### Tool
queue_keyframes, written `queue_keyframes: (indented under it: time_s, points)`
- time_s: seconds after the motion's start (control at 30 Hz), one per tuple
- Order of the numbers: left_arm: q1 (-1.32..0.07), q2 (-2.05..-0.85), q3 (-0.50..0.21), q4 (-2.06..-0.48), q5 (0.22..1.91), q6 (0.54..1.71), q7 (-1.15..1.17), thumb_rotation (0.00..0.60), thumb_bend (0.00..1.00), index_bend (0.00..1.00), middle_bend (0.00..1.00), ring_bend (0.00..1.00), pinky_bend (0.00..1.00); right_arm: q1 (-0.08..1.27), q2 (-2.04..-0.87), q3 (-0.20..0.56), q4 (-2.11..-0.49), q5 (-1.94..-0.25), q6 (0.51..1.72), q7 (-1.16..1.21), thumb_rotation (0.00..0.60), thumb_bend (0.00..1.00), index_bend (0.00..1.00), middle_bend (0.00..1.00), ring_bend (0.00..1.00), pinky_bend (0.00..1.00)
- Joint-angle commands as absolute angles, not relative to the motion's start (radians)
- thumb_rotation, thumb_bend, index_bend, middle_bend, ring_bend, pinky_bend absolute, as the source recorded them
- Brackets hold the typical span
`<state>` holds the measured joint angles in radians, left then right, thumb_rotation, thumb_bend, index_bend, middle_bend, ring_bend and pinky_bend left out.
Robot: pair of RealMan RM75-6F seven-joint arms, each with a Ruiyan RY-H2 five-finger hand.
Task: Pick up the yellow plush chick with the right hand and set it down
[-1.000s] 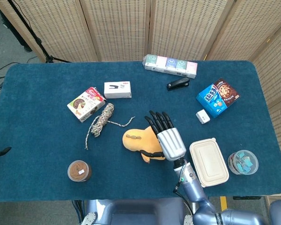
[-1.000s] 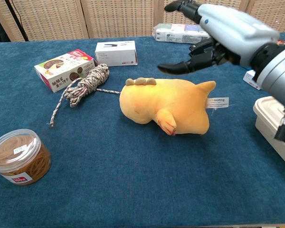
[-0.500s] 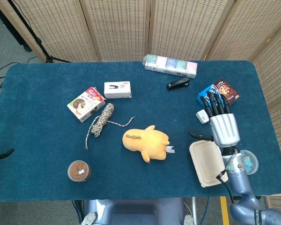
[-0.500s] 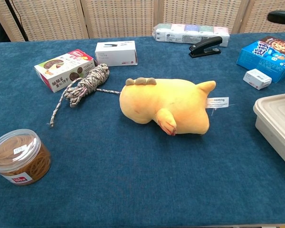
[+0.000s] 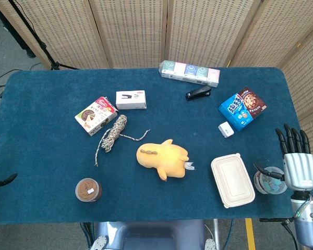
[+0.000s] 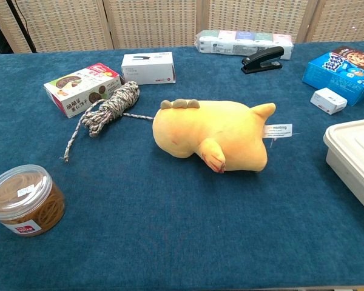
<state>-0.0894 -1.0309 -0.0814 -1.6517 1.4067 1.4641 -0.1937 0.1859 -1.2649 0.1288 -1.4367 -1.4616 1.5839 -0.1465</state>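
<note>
The yellow plush chick (image 5: 164,158) lies on its side on the blue table, mid-front; in the chest view the chick (image 6: 212,134) fills the centre, its white tag pointing right. My right hand (image 5: 298,161) hovers at the table's right edge, far from the chick, with its fingers spread and nothing in it. It does not show in the chest view. Of my left hand (image 5: 1,181) only two dark fingertips peek in at the left edge, well apart and holding nothing.
A white lidded container (image 5: 232,179) and a clear tub of clips (image 5: 270,180) sit between the chick and my right hand. A rope coil (image 5: 113,133), a snack box (image 5: 95,115) and a jar of rubber bands (image 5: 88,189) lie to the left. A stapler (image 5: 198,93) and boxes stand further back.
My right hand has drawn away from over the chick, moving right to the table's edge and out of the chest view. The chick has not moved.
</note>
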Motion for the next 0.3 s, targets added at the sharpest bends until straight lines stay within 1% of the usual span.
queue_keyframes:
  time_s: [0.03,0.1,0.3]
  points:
    - [-0.086,-1.04,-0.082,-1.634,1.409,1.471,-0.195,0.6,0.0,0.0,0.0,0.0,0.0,0.155,-1.271,0.107,-1.416,-1.477,1.608,-0.111,0.122,0.0,0.0,0.0,0.0,0.0]
    - [-0.086,-1.049,-0.082,-1.615,1.412,1.474,-0.186,0.6,0.0,0.0,0.0,0.0,0.0,0.144,-1.277,0.1,-1.409,-1.479,1.611,-0.102,0.146,0.0,0.0,0.0,0.0,0.0]
    - [-0.089,-1.051,-0.087,-1.598,1.408,1.464,-0.204,0.6,0.0,0.0,0.0,0.0,0.0,0.139,-1.27,0.095,-1.428,-1.486,1.598,-0.127,0.259,0.0,0.0,0.0,0.0,0.0]
